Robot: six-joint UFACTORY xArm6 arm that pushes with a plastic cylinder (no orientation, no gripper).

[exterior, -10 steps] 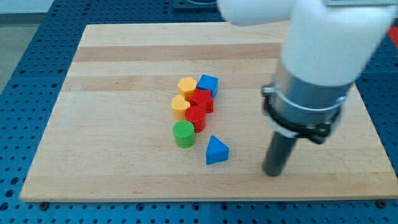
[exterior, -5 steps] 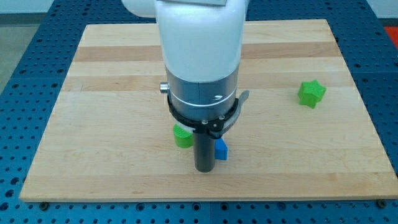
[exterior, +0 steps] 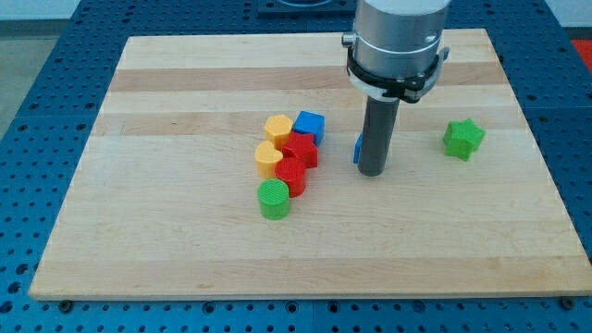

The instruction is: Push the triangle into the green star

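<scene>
My tip (exterior: 371,172) stands on the bench (exterior: 166,240), and I have no hand, so I hold nothing. The triangle (exterior: 356,149) is almost hidden behind the rod; only a blue sliver shows at its 9 o'clock side, touching it or just beside it. The star (exterior: 463,139) lies at 3 o'clock, well apart. The risk I see: my tip is on the triangle's near side, so a push now sends the triangle toward the back of the bench.
</scene>
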